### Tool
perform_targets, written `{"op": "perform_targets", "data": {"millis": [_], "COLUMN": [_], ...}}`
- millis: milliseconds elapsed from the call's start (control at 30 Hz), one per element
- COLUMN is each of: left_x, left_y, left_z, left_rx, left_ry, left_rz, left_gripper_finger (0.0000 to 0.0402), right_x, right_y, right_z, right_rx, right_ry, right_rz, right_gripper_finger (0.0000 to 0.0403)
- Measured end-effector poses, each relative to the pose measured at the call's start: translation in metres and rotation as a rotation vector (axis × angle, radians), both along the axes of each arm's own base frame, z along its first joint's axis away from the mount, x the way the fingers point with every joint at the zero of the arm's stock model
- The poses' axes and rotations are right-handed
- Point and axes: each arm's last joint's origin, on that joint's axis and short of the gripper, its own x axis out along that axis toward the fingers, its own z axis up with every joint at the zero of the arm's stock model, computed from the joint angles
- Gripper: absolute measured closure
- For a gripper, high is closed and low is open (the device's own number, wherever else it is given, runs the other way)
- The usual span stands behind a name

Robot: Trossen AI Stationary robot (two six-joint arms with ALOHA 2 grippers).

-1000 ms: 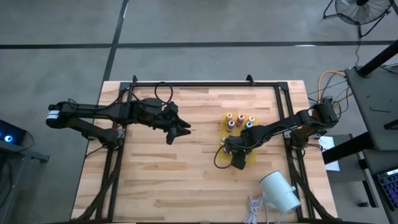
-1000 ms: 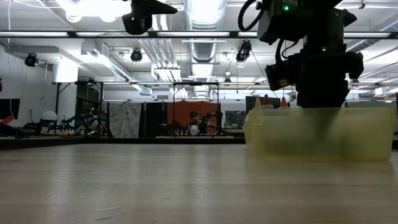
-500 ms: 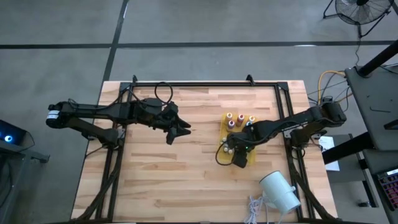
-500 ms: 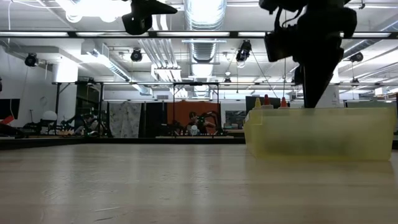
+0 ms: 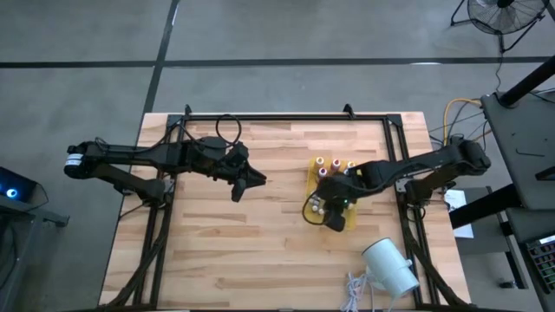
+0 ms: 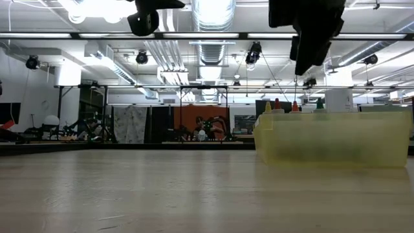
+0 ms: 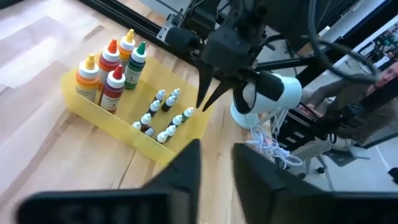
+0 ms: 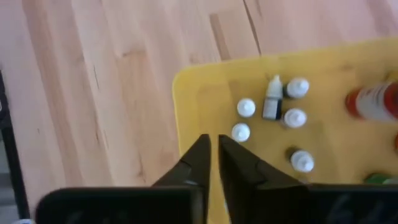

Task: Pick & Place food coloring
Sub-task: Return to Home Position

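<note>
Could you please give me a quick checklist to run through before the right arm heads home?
1. The right gripper is empty: ok, nothing held.
2. It hangs above the rim of the bin: ok in the low view.
3. The tall bottles stand upright in the bin: ok.
4. The vials are inside the bin: ok.
5. The left gripper is apart from the bin: ok, nearly shut.
6. The white cylinder is off the path home: cannot tell.
</note>
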Motion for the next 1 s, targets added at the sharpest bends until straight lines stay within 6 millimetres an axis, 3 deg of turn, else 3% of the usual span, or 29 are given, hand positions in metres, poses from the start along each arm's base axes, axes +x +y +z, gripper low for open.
{"op": "perform_targets", "data": {"millis": [100, 167, 533, 833, 1000], "left_x": [0.0, 0.0, 0.0, 0.0, -0.003], "left_y": [0.0, 0.0, 0.0, 0.002, 0.0], "left_z": [0.0, 0.0, 0.0, -0.001, 0.002], "left_rx": [0.016, 0.019, -0.036, 0.058, 0.182], "left_ry": [-0.003, -0.004, 0.002, 0.005, -0.023], "left_rz": [-0.006, -0.006, 0.015, 0.049, -0.039], "left_gripper_finger": [0.0387, 0.0395, 0.0401, 0.0401, 0.0401], "right_x": [0.0, 0.0, 0.005, 0.006, 0.008], "right_y": [0.0, 0.0, 0.0, 0.0, -0.004], "right_z": [0.007, 0.01, 0.02, 0.02, 0.023], "right_rx": [-0.029, -0.038, -0.033, -0.049, -0.19], "right_ry": [-0.033, -0.053, -0.11, -0.128, -0.177], "right_rz": [0.037, 0.057, 0.056, 0.071, -0.018], "right_gripper_finger": [0.0388, 0.039, 0.039, 0.039, 0.039]}}
